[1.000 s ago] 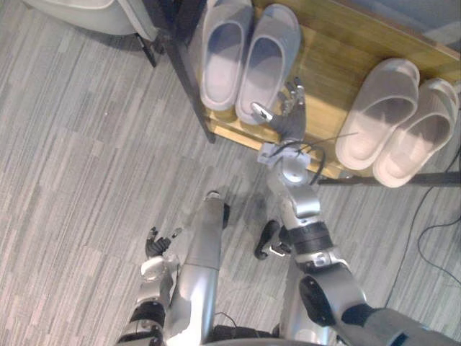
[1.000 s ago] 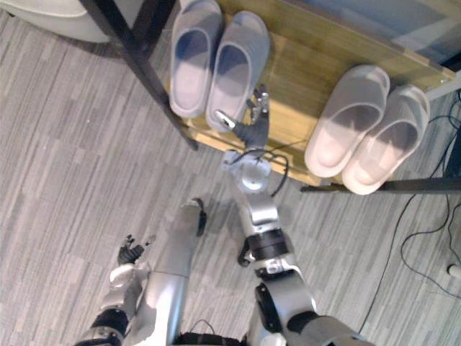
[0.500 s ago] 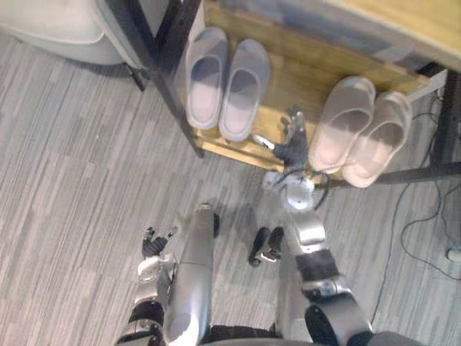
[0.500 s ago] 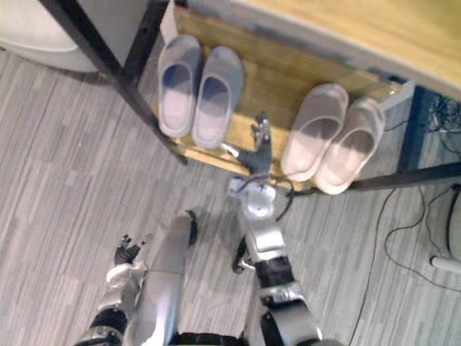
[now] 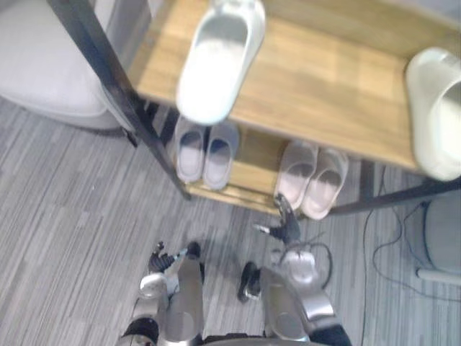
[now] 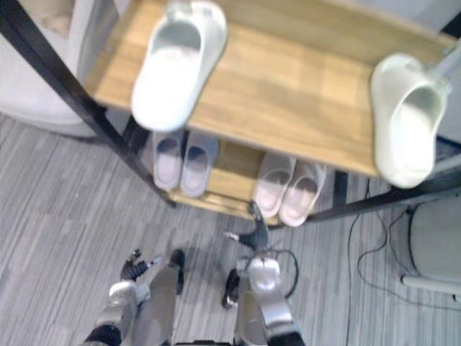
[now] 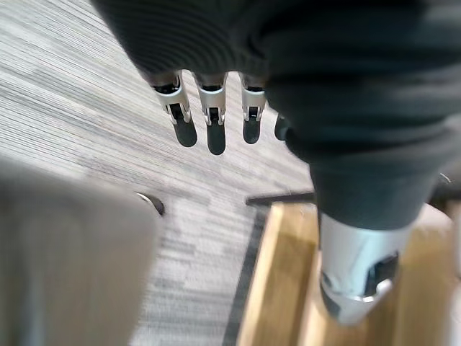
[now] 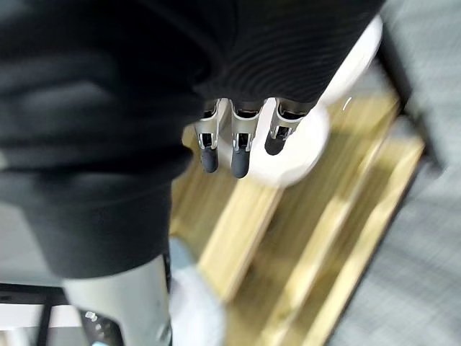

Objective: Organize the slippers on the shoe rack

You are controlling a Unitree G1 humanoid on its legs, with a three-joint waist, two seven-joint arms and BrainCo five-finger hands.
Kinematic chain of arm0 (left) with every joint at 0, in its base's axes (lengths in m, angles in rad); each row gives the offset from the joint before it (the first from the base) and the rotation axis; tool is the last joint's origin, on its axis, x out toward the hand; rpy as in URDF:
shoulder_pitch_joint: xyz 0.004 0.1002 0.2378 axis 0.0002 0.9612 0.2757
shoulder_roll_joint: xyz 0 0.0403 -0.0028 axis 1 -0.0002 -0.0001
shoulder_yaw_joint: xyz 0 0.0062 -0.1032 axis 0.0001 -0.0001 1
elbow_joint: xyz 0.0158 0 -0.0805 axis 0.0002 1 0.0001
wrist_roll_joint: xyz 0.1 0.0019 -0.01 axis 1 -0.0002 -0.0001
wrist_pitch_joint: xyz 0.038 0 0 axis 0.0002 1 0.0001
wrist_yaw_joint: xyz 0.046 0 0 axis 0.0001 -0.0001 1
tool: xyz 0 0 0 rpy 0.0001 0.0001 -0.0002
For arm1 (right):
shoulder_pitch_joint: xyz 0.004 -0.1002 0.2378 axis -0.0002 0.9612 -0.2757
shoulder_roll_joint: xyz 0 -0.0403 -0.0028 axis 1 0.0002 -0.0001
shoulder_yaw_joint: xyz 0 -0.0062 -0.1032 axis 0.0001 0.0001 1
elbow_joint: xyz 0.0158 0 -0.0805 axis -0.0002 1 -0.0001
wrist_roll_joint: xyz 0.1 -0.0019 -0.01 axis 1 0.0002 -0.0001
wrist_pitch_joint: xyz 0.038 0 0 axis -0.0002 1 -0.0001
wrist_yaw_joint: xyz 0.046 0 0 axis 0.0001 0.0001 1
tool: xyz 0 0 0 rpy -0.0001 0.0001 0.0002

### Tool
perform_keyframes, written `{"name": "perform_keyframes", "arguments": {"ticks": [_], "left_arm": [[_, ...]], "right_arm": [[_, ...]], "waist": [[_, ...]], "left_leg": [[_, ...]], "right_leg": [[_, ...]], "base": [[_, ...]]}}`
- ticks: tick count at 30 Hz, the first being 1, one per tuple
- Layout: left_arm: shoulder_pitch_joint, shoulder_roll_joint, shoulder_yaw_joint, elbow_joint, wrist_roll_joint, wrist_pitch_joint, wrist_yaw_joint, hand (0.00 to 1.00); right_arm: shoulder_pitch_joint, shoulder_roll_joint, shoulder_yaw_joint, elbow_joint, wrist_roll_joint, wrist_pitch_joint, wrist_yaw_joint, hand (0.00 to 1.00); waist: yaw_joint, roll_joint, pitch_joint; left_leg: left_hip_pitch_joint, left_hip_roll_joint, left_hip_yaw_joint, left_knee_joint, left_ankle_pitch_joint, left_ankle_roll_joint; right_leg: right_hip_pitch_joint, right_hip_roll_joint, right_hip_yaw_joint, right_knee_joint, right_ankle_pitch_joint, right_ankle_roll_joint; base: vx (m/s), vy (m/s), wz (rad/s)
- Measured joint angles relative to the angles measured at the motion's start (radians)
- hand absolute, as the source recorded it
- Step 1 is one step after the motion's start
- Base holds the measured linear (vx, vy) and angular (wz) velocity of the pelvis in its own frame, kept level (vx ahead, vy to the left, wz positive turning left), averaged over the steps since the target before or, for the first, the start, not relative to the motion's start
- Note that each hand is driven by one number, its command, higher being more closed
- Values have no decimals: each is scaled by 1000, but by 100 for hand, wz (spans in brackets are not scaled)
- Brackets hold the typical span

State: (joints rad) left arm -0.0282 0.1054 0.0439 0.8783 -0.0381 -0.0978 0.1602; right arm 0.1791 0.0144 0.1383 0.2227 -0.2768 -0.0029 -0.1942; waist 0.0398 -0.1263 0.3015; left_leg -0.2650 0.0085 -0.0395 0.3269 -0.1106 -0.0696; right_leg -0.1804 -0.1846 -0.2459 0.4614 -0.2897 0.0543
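The shoe rack (image 5: 324, 86) has two wooden shelves. On the upper shelf lie two pale whitish slippers far apart: one (image 5: 216, 61) at the left with its end past the front edge, one (image 5: 436, 115) at the right. The lower shelf holds a grey-lilac pair (image 5: 204, 150) and a pinkish pair (image 5: 313, 176), each side by side. My right hand (image 5: 287, 229) hovers open and empty just in front of the pinkish pair. My left hand (image 5: 164, 261) hangs low over the carpet, fingers (image 7: 209, 122) straight, holding nothing. Past the right fingers (image 8: 241, 144) a pale slipper (image 8: 310, 144) shows on wood.
A pale upholstered seat (image 5: 43, 65) stands left of the rack, behind its black slanted leg (image 5: 108, 72). A grey base (image 5: 443, 238) with cables sits on the carpet at the right. Striped grey carpet runs in front of the rack.
The camera has risen and pulled back, so the upper shelf with its two pale slippers has come into view. My right hand has drawn back from the lower shelf's front edge.
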Motion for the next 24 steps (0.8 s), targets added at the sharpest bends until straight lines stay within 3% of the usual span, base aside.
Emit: {"name": "perform_keyframes", "arguments": {"ticks": [6, 8, 17, 23, 24], "left_arm": [[56, -21, -35, 39, 46, 2, -17, 0], [60, -23, -43, 48, 56, 3, -17, 0], [78, -19, -107, 72, 95, 3, -31, 0], [53, -21, -288, 70, 100, 2, -35, 0], [57, -13, -396, -21, 116, 6, -38, 0]], "right_arm": [[8, -17, -50, 284, -38, 2, 20, 0], [3, -22, -62, 345, -38, 1, 20, 0], [-46, -31, -139, 598, 45, -12, 33, 0], [-74, -40, -173, 675, 83, -16, 39, 0], [-84, -41, -173, 690, 83, -18, 40, 0]], "waist": [[-6, 45, -98], [-6, 55, -105], [-13, 75, -154], [-19, 90, -174], [-25, 92, -177]], "left_leg": [[162, 9, 30, -216, 73, 8], [189, 10, 39, -234, 77, 11], [291, 10, 58, -334, 127, 21], [338, 2, 58, -398, 156, 26], [336, -3, 57, -400, 159, 27]], "right_leg": [[143, 32, 16, -222, 98, 15], [171, 37, 26, -252, 113, 18], [254, 49, 40, -362, 172, 23], [288, 48, 42, -399, 195, 34], [287, 47, 42, -403, 200, 39]], "base": [[130, 29, -15], [38, 29, -23], [-36, 18, -8], [-57, 22, 0], [-36, 22, 0]]}}
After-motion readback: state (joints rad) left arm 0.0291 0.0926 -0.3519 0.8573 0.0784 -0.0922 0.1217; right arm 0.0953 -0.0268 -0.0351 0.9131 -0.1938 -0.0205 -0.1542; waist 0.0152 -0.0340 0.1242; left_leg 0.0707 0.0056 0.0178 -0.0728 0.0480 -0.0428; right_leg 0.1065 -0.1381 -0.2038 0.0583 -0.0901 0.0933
